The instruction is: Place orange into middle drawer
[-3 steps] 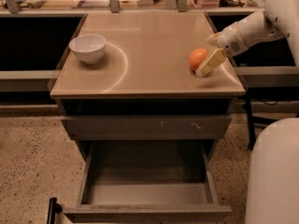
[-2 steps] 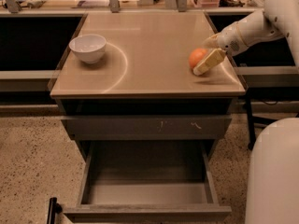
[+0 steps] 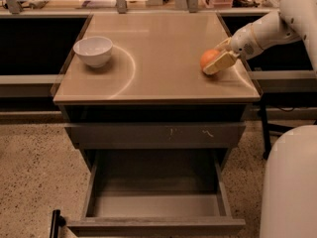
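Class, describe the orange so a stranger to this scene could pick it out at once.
Start at the tan cabinet top above the open drawer. Near its right edge the robot's claw reaches in from the right. The orange is the small round fruit at the claw, smaller and brighter than the white bowl at far left.

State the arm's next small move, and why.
Probably lift the orange straight up a little: the gripper is against it near the right edge of the tabletop, where it rests, and the middle drawer stands open below the front.
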`<control>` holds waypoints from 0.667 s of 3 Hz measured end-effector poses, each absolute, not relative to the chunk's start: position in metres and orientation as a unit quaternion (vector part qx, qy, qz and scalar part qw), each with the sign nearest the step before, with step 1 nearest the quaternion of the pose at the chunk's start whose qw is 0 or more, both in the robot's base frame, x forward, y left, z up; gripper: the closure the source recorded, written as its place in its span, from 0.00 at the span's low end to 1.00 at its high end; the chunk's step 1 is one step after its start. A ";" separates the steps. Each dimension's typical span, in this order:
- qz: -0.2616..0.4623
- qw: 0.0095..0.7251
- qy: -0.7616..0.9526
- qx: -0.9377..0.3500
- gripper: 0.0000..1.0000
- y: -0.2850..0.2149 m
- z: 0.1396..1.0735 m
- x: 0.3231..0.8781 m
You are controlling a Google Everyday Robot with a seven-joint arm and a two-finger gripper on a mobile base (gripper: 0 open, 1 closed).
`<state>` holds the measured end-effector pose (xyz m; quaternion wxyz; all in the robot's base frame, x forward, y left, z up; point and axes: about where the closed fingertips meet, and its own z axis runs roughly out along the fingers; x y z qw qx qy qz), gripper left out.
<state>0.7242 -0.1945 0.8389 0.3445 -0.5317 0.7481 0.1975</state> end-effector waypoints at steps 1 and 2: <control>0.198 0.345 0.748 -0.532 0.89 -0.194 0.839 0.724; 0.198 0.345 0.748 -0.532 1.00 -0.194 0.839 0.724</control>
